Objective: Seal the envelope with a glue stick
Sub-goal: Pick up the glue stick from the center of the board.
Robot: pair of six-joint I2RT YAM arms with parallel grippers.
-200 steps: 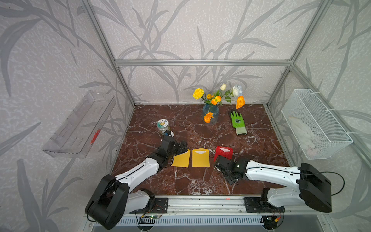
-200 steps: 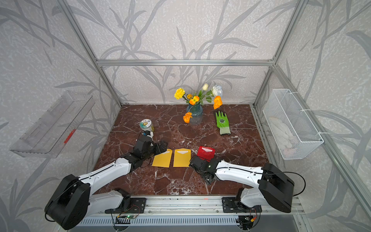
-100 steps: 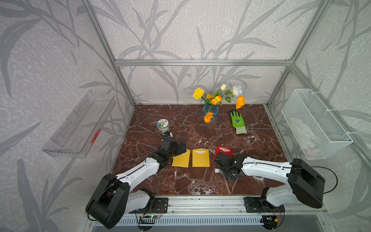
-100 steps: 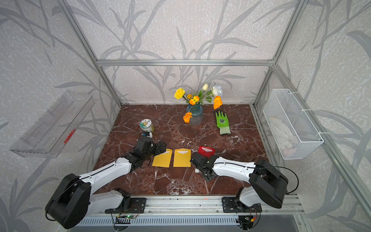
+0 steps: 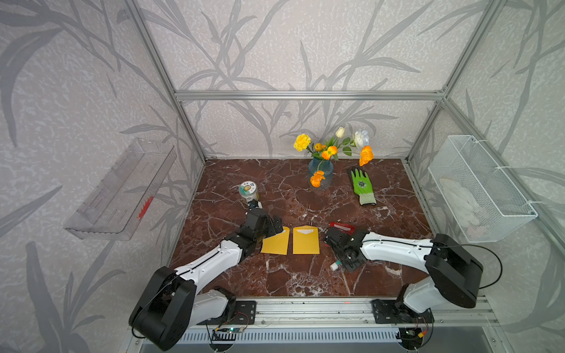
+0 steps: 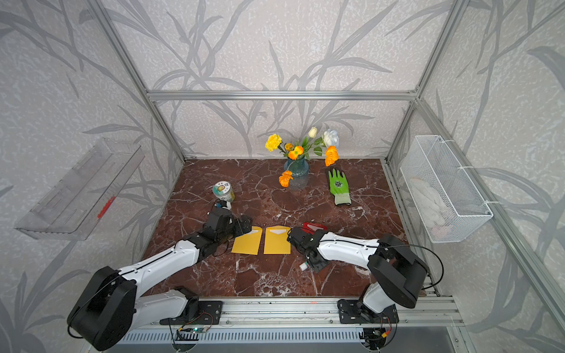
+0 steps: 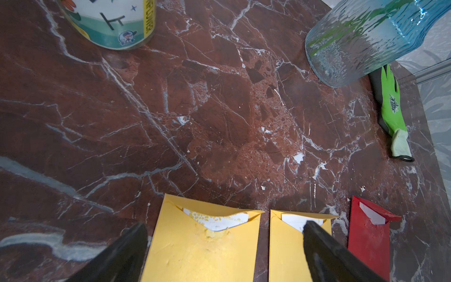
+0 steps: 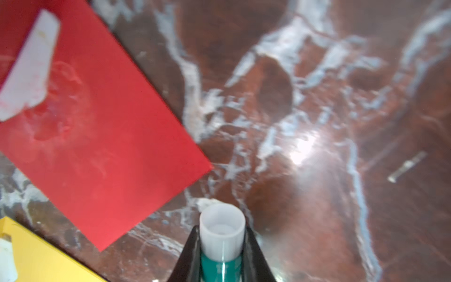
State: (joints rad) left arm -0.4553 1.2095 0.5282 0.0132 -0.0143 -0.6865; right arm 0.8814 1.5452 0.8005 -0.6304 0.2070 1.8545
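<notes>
Taking the table (image 5: 305,275) as a clock face with 12 at the back wall, the glue stick (image 5: 334,266) sits at about 5, low over the marble; whether it touches I cannot tell. The right gripper (image 8: 221,230) is clamped narrow on it, a finger on each side of the green band, the white end poking past the tips. In both top views that end points toward 7.

The red envelope (image 5: 341,226) lies just behind this gripper, at 3 of centre, flap raised, white paper showing. Two yellow ones lie side by side just below centre, the left envelope (image 7: 202,246) and the right envelope (image 7: 290,244), both with open flaps over white paper.

The left gripper (image 7: 224,225) stands wide open above them, holding nothing, one finger beside the left envelope's outer edge, the other over the right envelope.

The jar (image 5: 248,189) is at 10, the vase (image 5: 324,169) at 12, the glove (image 5: 362,186) at 2.
</notes>
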